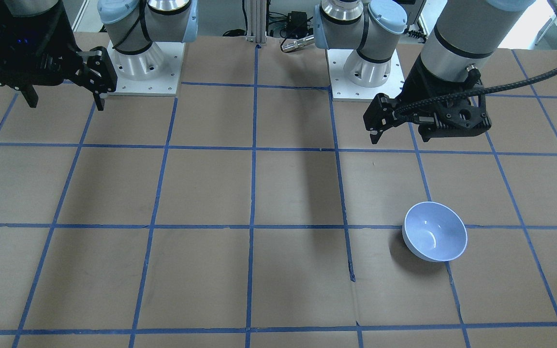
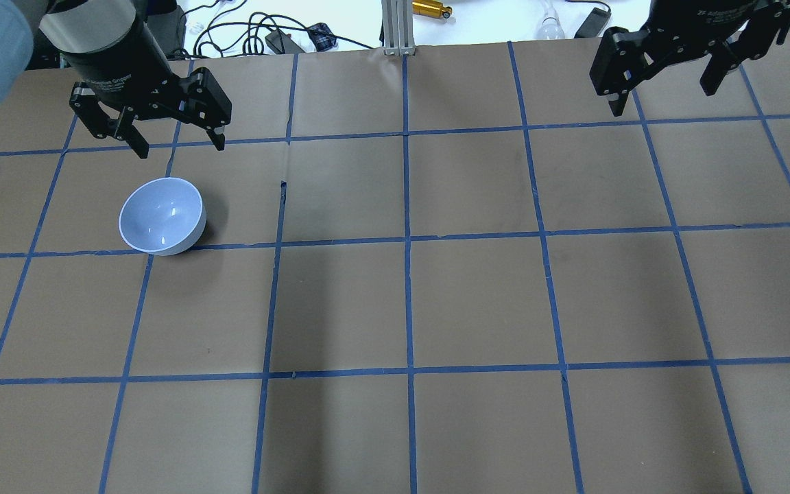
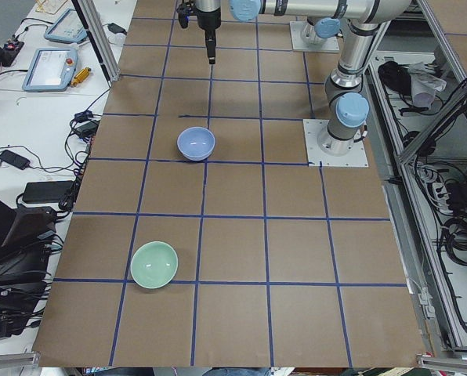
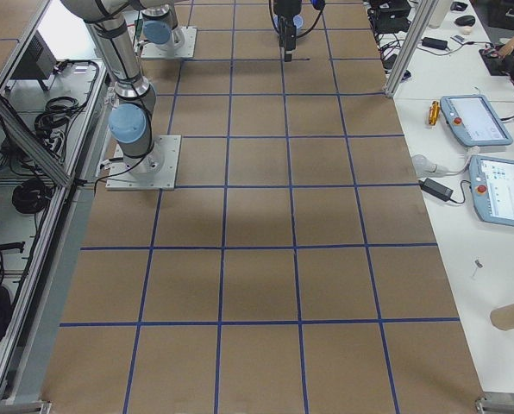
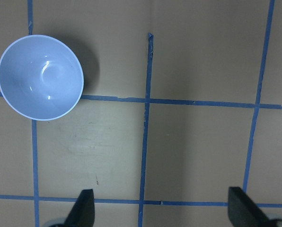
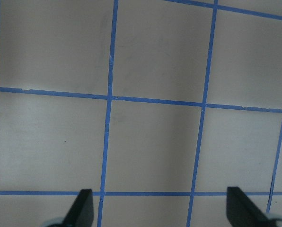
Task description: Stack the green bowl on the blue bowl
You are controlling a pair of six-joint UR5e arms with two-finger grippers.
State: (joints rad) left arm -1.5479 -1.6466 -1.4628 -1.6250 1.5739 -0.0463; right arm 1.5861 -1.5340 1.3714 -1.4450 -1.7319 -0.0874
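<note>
The brown table (image 2: 477, 302), marked into squares by blue tape (image 2: 407, 206), carries the blue bowl (image 2: 162, 216), upright and empty over a crossing of tape lines, and the green bowl (image 3: 154, 264), also upright, well apart toward the robot's left end.

Tabletop (image 2: 477, 302): brown, crossed by a blue tape grid. Blue bowl (image 2: 162, 216): pale periwinkle, glossy, lighter inside. Green bowl (image 3: 154, 264): plain pale mint. Left hand (image 2: 180, 147) and right hand (image 2: 662, 101): black.
</note>
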